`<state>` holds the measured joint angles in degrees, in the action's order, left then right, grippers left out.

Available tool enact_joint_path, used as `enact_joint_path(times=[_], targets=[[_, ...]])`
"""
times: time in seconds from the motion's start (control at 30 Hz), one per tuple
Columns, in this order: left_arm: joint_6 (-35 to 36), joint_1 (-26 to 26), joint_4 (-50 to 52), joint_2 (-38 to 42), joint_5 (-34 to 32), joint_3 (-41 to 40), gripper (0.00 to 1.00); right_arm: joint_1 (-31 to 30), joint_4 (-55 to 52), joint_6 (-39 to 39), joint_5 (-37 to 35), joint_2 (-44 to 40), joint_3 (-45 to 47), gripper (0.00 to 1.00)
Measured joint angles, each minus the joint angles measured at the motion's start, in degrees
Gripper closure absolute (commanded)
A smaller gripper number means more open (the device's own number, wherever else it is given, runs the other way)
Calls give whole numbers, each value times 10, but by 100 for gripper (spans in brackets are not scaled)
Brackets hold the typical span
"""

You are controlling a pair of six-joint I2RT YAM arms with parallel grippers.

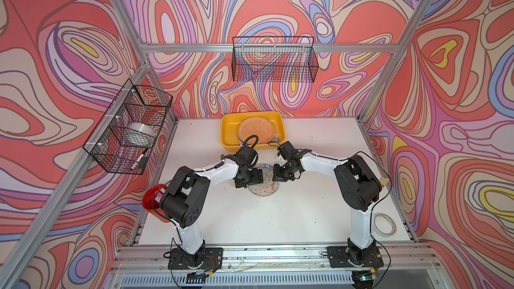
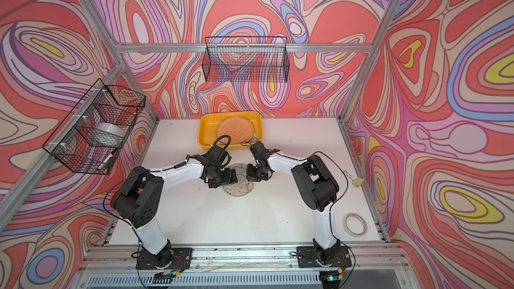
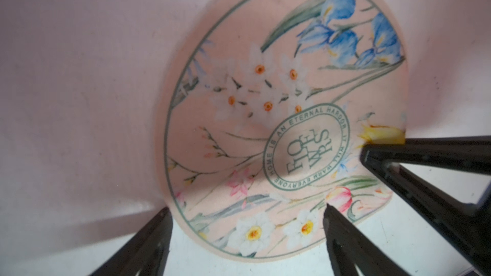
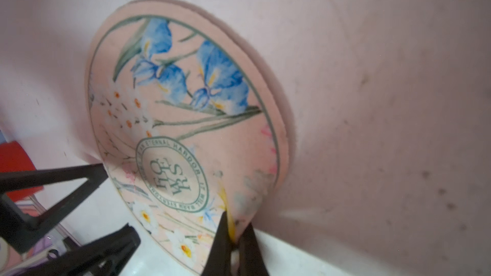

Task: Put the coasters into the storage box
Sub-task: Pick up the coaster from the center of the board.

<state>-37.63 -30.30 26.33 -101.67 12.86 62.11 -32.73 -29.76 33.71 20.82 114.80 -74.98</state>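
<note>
The floral coaster (image 1: 262, 187) lies on the white surface (image 1: 278, 218) midway between the two arms. It is a little in front of the yellow box (image 1: 227, 129) and not touching it. The right claw (image 4: 235, 225) is pinched tight on the coaster's rim, and that edge curls up off the surface (the rest looks flat). The left claw (image 3: 247, 211) stands wide open on the other side, its fingers (image 3: 148, 240) straddling the rim without gripping anything. The box sits at the far edge of the surface. Inside it an orange coaster (image 1: 256, 130) lies on top, with a sliver of another print peeping out beneath.
</note>
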Motion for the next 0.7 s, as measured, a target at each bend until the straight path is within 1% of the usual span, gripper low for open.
enact_joint_path(times=[0.13, 0.23, 0.3, 0.5, 0.7], targets=[[-7, 7, -19, 16, 7, -20, 0, 0, -5, 0, 0, -6, 0, 100], [-13, 22, -27, 43, 10, -52, 0, 0, -23, -3, 1, -24, -7, 100], [-16, 35, -27, 60, 10, -71, 0, -1, -42, -9, 3, -37, -27, 100], [-16, 67, -25, 104, 9, -101, 0, -3, -87, -35, 12, -53, -150, 100], [-14, 76, -26, 125, 11, -101, 0, -3, -136, -63, 22, -46, -293, 100]])
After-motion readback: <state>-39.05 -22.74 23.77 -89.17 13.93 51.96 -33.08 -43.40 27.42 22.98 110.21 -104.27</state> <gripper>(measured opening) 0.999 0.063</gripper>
